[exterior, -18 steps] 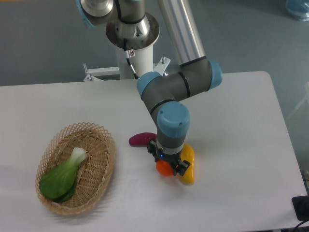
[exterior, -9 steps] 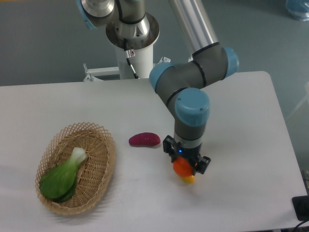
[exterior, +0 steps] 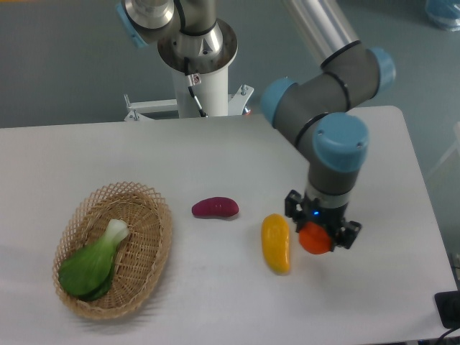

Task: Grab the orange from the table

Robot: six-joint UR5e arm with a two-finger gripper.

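The gripper (exterior: 321, 231) is clamped on the orange (exterior: 314, 238), which sits between the two black fingers and appears raised clear of the table (exterior: 108, 154), to the right of the yellow fruit (exterior: 276, 244). Whether a gap separates the orange from the tabletop cannot be confirmed from this single view.

Risk assessment:
- Slip: the orange is smooth and round, and only its lower part shows below the fingers. A grip placed off its widest line could let it roll out under a quick arm motion.
- Drop: a fall from here would likely send it rolling toward the right edge of the table, which lies near.
- Collision: the yellow fruit lies just beside the gripper. A sideways move to the left at low height could knock it.

Surface: a plain white matte tabletop with rounded corners. It also carries a purple vegetable (exterior: 215, 208) left of the yellow fruit, and a wicker basket (exterior: 157, 237) holding a green leafy vegetable (exterior: 93, 263) at the far left.

Room: a grey-blue floor lies behind the table, with the white robot pedestal (exterior: 200, 90) standing at the far edge
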